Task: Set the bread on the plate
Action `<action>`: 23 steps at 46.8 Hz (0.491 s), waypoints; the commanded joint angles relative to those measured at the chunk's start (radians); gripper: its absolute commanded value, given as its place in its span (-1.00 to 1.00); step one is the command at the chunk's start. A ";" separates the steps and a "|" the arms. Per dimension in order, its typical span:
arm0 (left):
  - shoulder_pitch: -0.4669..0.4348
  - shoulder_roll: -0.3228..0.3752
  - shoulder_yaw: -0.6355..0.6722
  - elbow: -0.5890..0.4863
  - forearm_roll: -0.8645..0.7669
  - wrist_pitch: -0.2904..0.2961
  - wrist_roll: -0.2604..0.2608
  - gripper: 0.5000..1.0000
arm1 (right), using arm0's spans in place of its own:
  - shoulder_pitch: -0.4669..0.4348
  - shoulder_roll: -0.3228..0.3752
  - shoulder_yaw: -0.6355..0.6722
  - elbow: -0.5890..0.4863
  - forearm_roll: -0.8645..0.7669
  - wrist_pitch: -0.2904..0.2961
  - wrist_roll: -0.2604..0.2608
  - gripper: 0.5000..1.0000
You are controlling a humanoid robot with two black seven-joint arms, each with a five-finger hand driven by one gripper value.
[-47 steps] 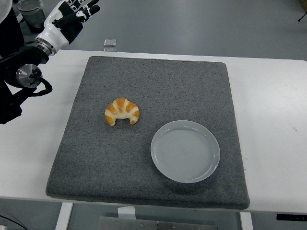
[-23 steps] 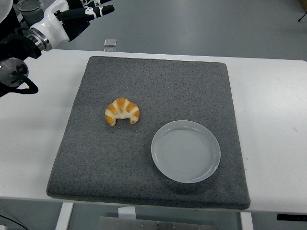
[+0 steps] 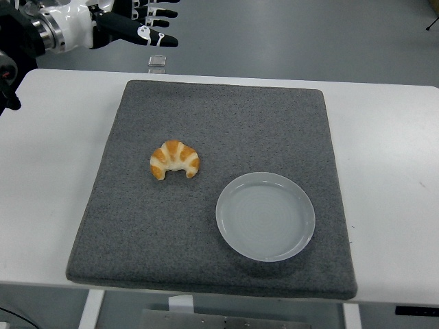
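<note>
No text, label, brand, number or sign can be read anywhere in the head view.

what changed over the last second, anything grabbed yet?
Only the left hand moved: it rose and swung rightward along the table's far edge, fingers spread, holding nothing. The croissant stays on the grey mat, untouched, and the plate is still empty. Right arm is out of view.
</note>
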 commanded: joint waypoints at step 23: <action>-0.196 -0.140 0.296 -0.048 0.312 0.079 -0.003 0.95 | -0.002 0.000 0.002 0.000 -0.002 -0.001 0.000 0.73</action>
